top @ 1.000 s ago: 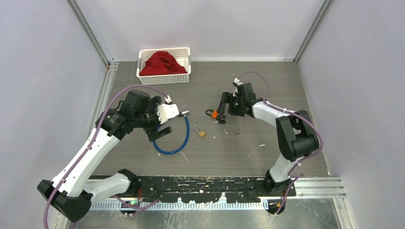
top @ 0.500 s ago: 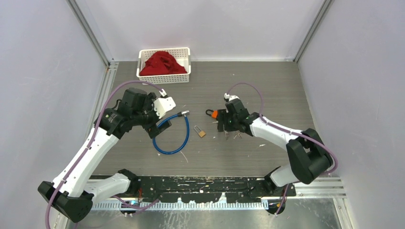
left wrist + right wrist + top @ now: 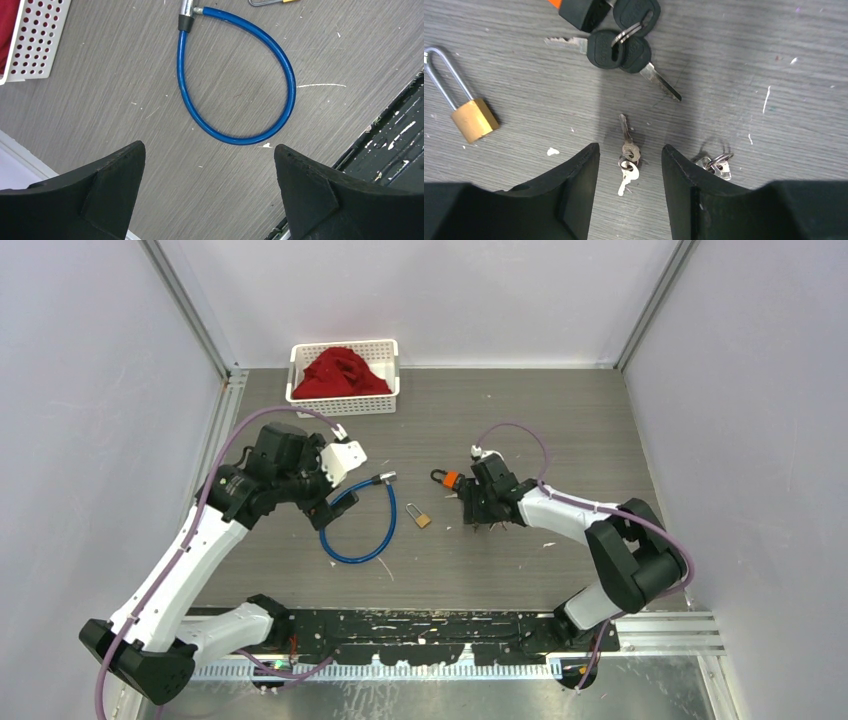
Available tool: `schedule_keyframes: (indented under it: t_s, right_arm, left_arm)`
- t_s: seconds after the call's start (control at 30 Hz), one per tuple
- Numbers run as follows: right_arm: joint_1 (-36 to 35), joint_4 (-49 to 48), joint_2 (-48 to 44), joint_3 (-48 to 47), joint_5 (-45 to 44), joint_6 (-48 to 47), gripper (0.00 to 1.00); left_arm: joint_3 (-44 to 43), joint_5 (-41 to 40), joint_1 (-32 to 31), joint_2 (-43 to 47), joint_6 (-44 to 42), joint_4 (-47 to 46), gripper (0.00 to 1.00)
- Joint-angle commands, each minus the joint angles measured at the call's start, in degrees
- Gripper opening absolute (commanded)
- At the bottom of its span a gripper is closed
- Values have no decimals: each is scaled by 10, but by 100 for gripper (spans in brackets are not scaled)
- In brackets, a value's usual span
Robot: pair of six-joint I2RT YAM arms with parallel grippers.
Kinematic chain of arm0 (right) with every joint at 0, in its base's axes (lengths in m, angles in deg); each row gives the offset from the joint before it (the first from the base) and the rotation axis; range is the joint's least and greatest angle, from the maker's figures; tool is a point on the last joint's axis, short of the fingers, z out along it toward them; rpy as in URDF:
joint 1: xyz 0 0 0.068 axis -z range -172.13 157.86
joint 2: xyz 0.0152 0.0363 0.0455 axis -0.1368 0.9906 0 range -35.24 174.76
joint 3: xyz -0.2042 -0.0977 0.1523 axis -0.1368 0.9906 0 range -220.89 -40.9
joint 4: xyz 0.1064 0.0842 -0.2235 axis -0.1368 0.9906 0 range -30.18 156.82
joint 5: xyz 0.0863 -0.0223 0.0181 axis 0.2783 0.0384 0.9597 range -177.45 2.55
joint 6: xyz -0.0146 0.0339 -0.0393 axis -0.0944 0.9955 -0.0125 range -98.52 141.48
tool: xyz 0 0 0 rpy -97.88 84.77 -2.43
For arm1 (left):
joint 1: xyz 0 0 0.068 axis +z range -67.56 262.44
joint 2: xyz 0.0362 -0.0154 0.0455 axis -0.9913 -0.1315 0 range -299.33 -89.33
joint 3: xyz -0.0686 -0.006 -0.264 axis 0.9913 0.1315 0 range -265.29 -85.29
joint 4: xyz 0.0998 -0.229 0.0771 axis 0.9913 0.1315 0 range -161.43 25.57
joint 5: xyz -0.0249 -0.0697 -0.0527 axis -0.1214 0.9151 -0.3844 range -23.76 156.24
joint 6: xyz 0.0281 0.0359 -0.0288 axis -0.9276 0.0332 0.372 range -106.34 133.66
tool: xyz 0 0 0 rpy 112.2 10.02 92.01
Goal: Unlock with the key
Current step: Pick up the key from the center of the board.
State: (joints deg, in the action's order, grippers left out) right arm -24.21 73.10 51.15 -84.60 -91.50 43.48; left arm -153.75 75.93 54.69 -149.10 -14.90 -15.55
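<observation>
Two small silver keys on one ring (image 3: 628,159) lie flat on the grey table, right between the fingers of my right gripper (image 3: 630,147). The jaws stand apart on either side and touch neither key, but the gripper is half open and closing. A small brass padlock (image 3: 472,119) with its shackle closed lies to the left of them; from above it is the padlock (image 3: 422,517) beside my right gripper (image 3: 478,518). My left gripper (image 3: 210,147) hangs wide open and empty above the table, near a blue cable lock (image 3: 235,75).
Black-headed keys (image 3: 624,45) and an orange-and-black padlock (image 3: 447,479) lie just beyond the small keys. Another key ring (image 3: 716,165) sits by the right finger. A white basket (image 3: 385,400) with a red cloth stands at the back left.
My right arm has come down from beside the orange padlock to over the small keys, and its jaws have narrowed around them. The left arm stayed nearly in place.
</observation>
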Motion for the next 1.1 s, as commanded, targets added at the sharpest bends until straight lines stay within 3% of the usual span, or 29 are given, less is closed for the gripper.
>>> schedule_keyframes:
  t_s: [0.0, 0.2, 0.37, 0.73, 0.87, 1.07]
  right_arm:
    - [0, -27, 9, 6, 8, 13, 53]
    - [-1, -34, 17, 9, 21, 16, 44]
    - [-9, -36, 21, 11, 21, 19, 28]
    - [-17, -30, 6, 13, 26, 21, 17]
    - [-19, -27, -6, 12, 31, 22, 2]
    - [-21, -40, -48, 11, 84, 20, 1]
  left_arm:
    - [-30, 15, 2, 5, 18, 5, 99]
    - [-29, 14, 2, 8, 19, 4, 100]
    - [-27, 14, 2, 10, 15, 6, 99]
    - [-32, 15, 2, 10, 13, 12, 99]
    - [-32, 15, 2, 11, 12, 14, 99]
    - [-39, 29, 2, 17, 3, 38, 99]
